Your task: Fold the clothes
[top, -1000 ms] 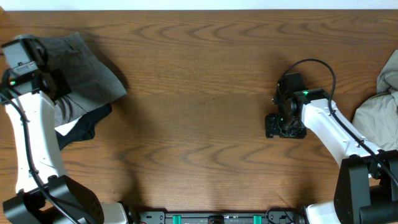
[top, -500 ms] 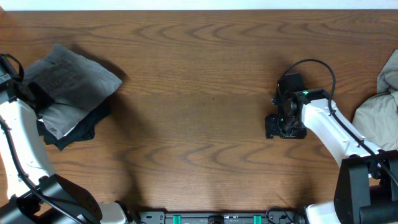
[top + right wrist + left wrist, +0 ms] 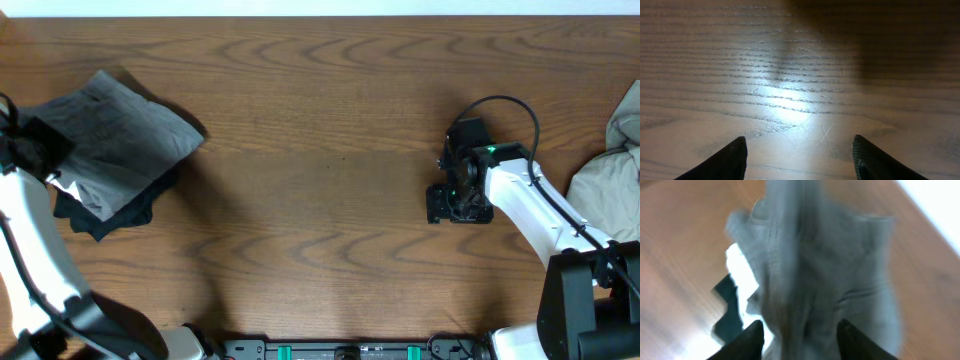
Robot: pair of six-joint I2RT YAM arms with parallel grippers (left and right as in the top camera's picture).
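Left arm pulled back to the left edge; grey shorts (image 3: 125, 135) now lie spread on a dark garment (image 3: 112, 216), so that fold looks done. Left pincer (image 3: 801, 336) is part open with blurred cloth just ahead, apparently released. Right pincer (image 3: 799, 156) is wide apart and empty over the bare surface (image 3: 320, 150). Beige garment (image 3: 610, 185) waits far right.

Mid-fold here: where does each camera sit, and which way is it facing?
Overhead: fixed above, facing straight down at the brown wooden table; both arms show, with left gripper and right gripper.
Left wrist: on the left arm, looking past its dark fingers at the wrinkled grey cotton shorts.
Right wrist: on the right arm, looking down at bare tabletop between its fingers.
Shared: overhead and left wrist both show the shorts.
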